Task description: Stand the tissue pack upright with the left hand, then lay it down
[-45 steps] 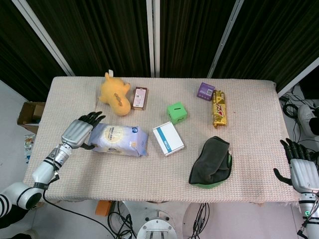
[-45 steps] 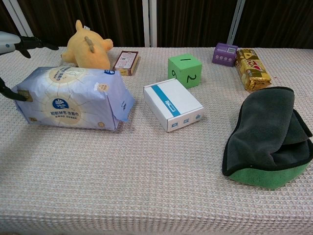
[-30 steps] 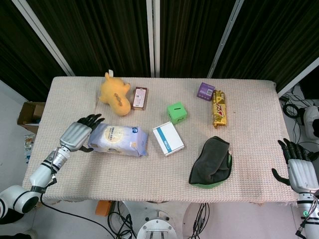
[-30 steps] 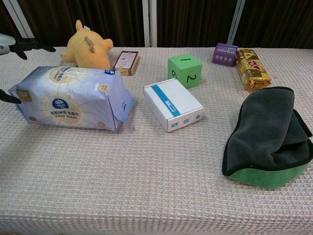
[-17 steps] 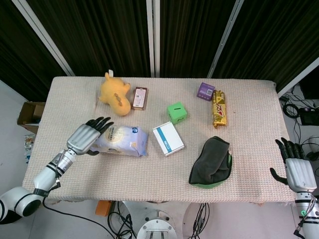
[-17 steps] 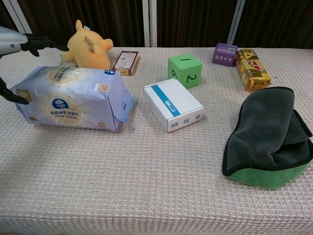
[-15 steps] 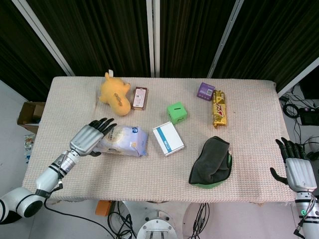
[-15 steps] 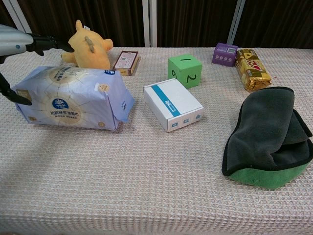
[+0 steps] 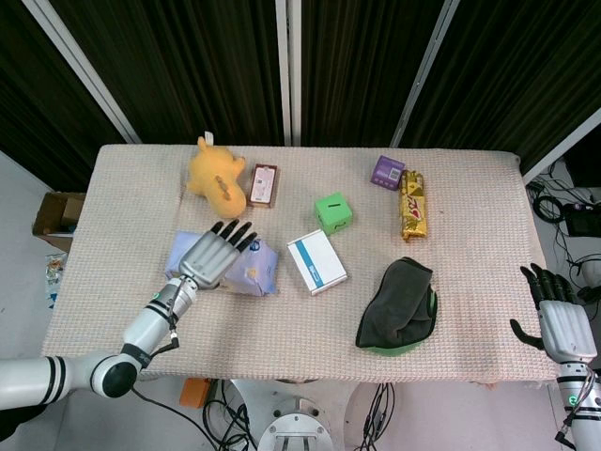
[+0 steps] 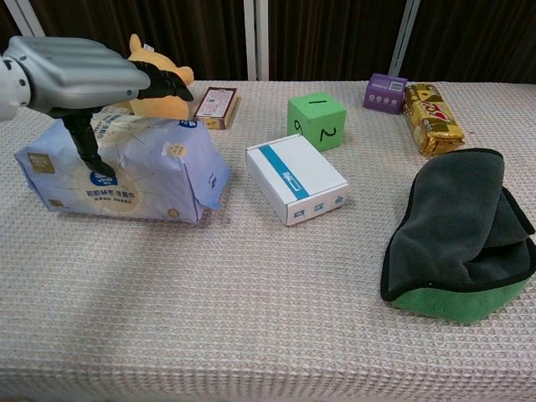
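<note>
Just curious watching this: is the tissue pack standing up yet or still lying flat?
Lying flat. The tissue pack rests on its broad side on the table, with the left hand spread over its top.

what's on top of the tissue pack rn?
The left hand is over the lying tissue pack, fingers spread, thumb down its front face. Whether the palm touches the top is hidden by the hand itself.

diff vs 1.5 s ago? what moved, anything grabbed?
The left hand moved from the tissue pack's left end to over its top, fingers spread across it and thumb down on the near face; a closed grip is not visible. The pack lies flat as before, barely shifted. The right hand drifted slightly at the table's right edge, still open. Other items are unchanged.
</note>
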